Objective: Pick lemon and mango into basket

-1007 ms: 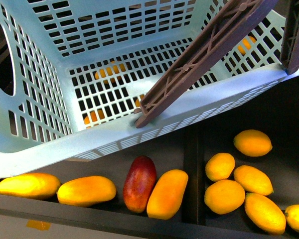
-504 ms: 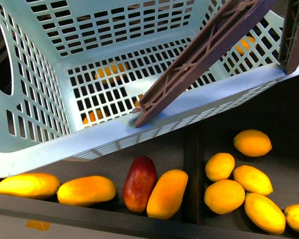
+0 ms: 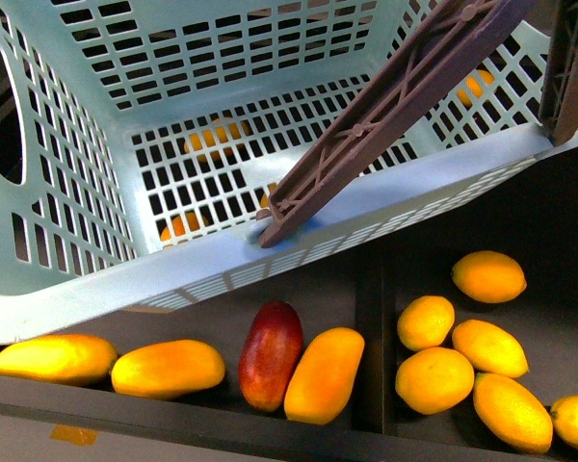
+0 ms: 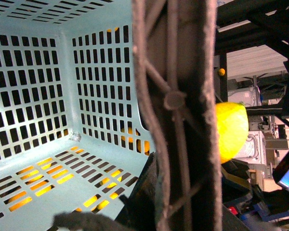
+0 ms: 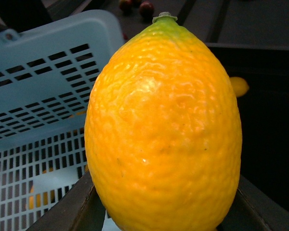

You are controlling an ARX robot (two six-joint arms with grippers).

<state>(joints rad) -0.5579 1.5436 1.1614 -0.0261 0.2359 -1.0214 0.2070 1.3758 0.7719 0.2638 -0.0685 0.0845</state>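
Yellow-orange and pebbled, filling the right wrist view: the lemon (image 5: pixel 164 125), upright, greenish stem end uppermost, clamped between the two dark fingers (image 5: pixel 72 207) of the right gripper (image 5: pixel 164 214). Close behind it, a slotted wall of the pale teal basket (image 5: pixel 48 62). Same lemon (image 4: pixel 231 130) visible from the left wrist too, beyond a brown handle (image 4: pixel 178 106), off to the side of the basket wall.

From the front, basket (image 3: pixel 173 274) tilted and taking up the upper part of the view, above the dark tray (image 3: pixel 520 212); brown handle (image 3: pixel 395 106) lying slantwise across its near rim, the other handle (image 3: pixel 570 67) up at the right. Orange fruit (image 3: pixel 212 137) glimpsed through the slotted floor.

Left of the tray's divider (image 3: pixel 369 337), along the front edge: mango (image 3: pixel 323 375) touching a dark red mango (image 3: pixel 270 354), then two more yellow mangoes (image 3: pixel 167 369) toward the left corner. Right of the divider, six loose lemons (image 3: pixel 433 379) clustered, several touching.

Left gripper (image 4: pixel 101 221): little more than a dark blur close to the lens beside the handle; clenched or released, cannot tell.
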